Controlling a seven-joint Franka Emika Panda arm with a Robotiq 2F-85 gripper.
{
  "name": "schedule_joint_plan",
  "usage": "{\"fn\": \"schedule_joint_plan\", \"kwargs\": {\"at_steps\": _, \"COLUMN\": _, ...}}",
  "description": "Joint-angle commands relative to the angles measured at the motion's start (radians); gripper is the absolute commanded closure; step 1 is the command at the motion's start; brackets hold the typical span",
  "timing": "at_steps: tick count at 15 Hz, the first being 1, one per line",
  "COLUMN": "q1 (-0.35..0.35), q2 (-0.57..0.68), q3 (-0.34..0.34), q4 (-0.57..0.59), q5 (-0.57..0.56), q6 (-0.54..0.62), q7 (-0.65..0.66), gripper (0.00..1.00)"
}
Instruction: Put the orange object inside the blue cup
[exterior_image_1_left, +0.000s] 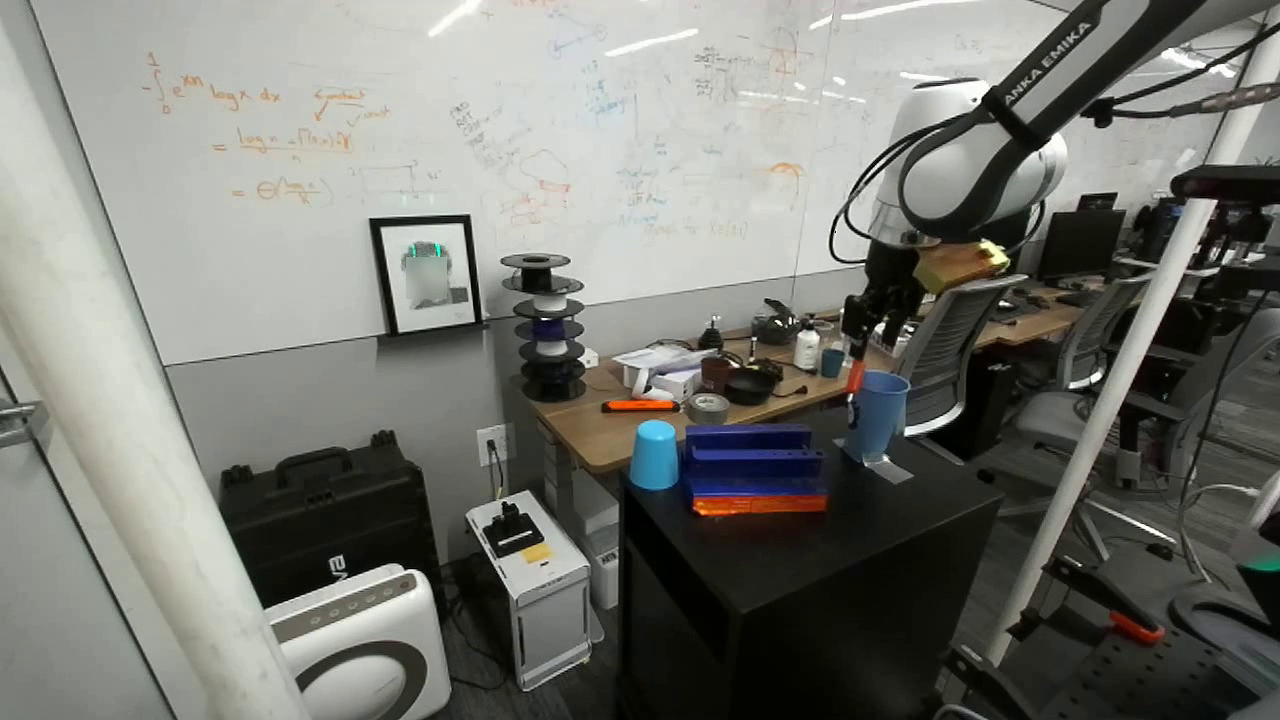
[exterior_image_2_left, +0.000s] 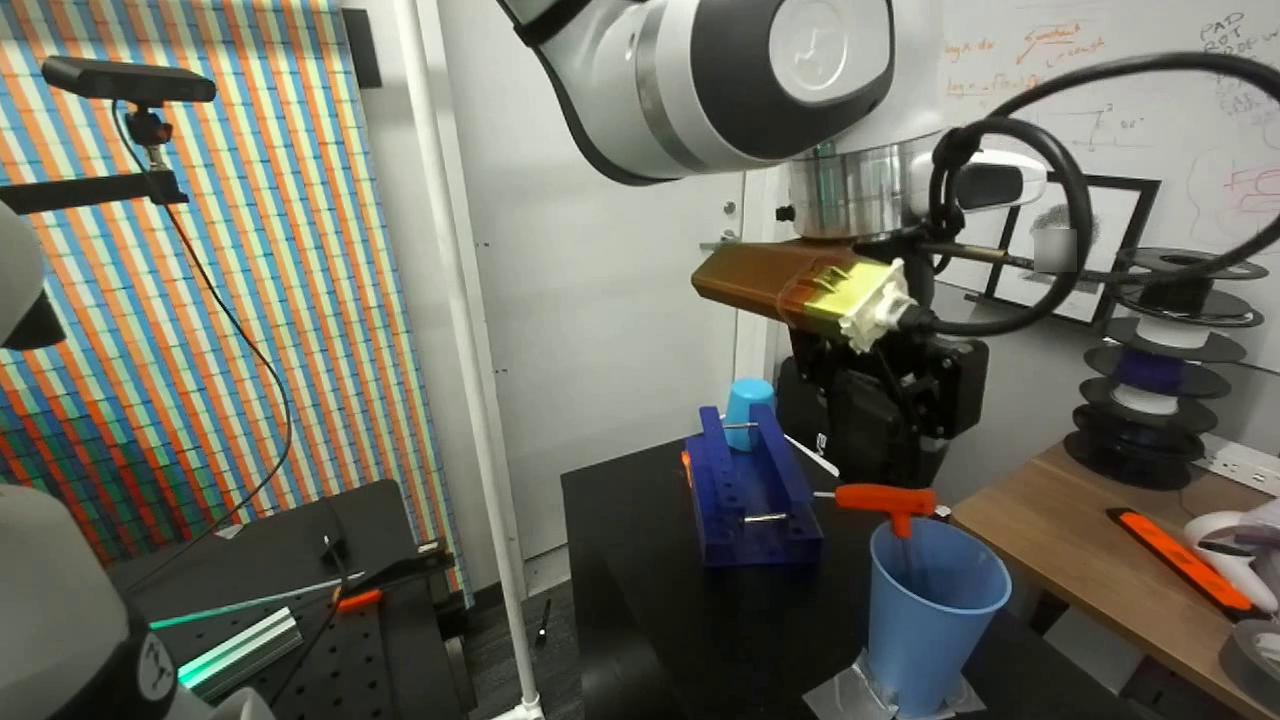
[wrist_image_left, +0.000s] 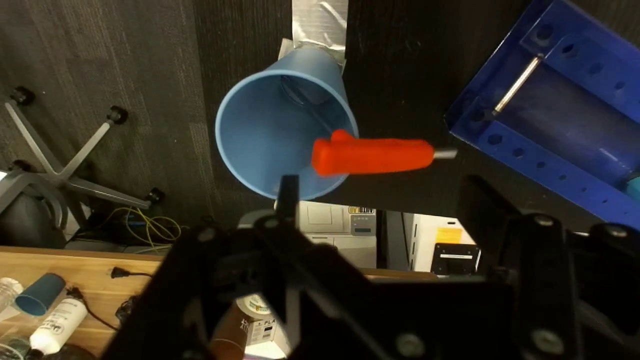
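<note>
The orange object is an orange-red T-handled hex key (wrist_image_left: 375, 156). It also shows in both exterior views (exterior_image_1_left: 856, 376) (exterior_image_2_left: 885, 499). Its shaft points down inside the blue cup (wrist_image_left: 265, 130); its handle lies across and above the rim, with a short metal tip sticking out past it. I cannot tell whether the handle touches the rim. The cup stands upright, taped to the black cabinet top, in both exterior views (exterior_image_1_left: 880, 415) (exterior_image_2_left: 935, 620). My gripper (wrist_image_left: 380, 190) is open, fingers wide apart, just above the hex key. Nothing shows between the fingertips. In an exterior view the fingertips are hidden.
A dark blue holder (exterior_image_1_left: 755, 460) on an orange base stands on the cabinet top beside the cup. A lighter cyan cup (exterior_image_1_left: 655, 455) stands upside down beyond it. A wooden desk (exterior_image_1_left: 590, 425) with clutter lies behind. A white pole (exterior_image_1_left: 1090, 430) stands near the cabinet.
</note>
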Motion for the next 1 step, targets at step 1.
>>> {"fn": "schedule_joint_plan", "kwargs": {"at_steps": 1, "q1": 0.011, "q2": 0.0, "q3": -0.012, "q4": 0.0, "q5": 0.002, "q6": -0.002, "q7": -0.002, "gripper": 0.11}}
